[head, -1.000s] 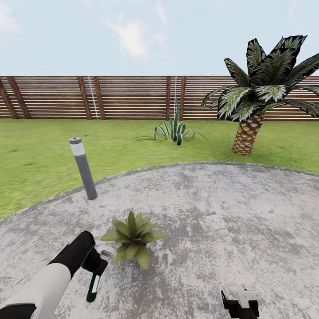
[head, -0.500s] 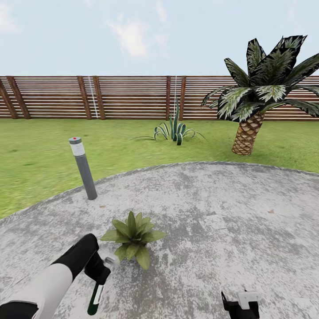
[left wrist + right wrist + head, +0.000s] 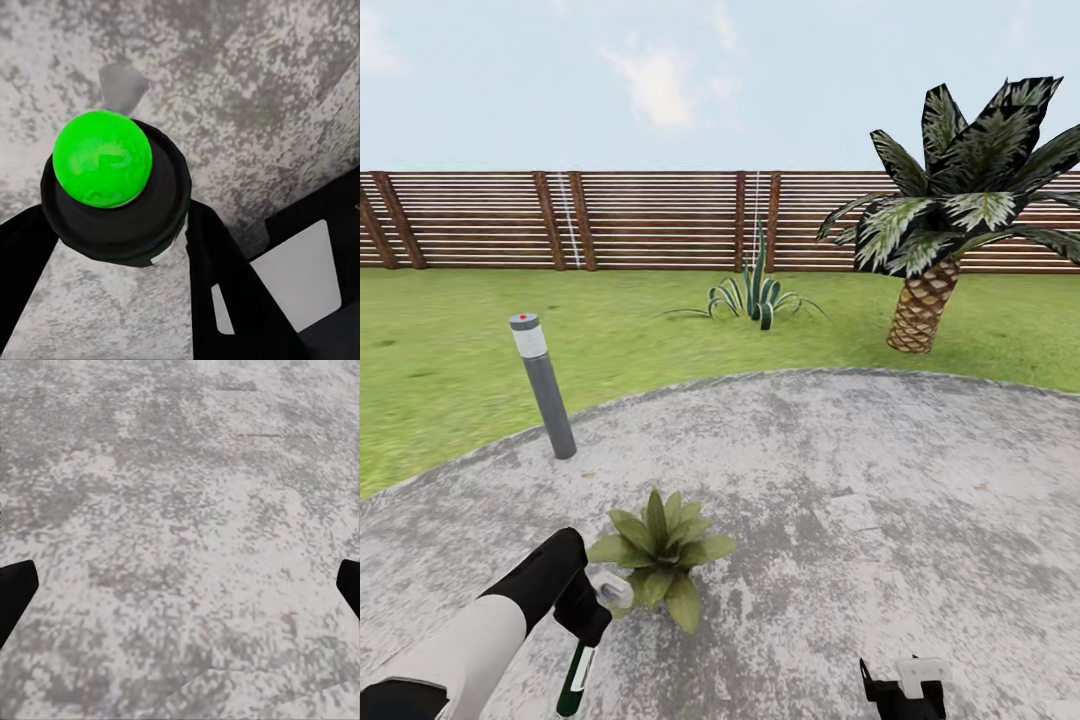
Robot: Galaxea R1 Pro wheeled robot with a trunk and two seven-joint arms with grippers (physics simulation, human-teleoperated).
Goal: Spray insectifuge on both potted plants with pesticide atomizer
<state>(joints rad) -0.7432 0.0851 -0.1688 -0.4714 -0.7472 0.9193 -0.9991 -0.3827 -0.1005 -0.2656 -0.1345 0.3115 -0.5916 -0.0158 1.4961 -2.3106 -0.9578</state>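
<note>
Since the spray must reach the leaves, I hold the atomizer clamped in the left gripper just beside the plant near the patio's left edge, while the right gripper hangs wide and empty over bare paving

A garden outdoors under a pale cloudy sky: a green lawn surrounds a round mottled grey patio, a brown slatted fence closes the far side, a palm stands far right, and a grey bollard lamp stands left.
</note>
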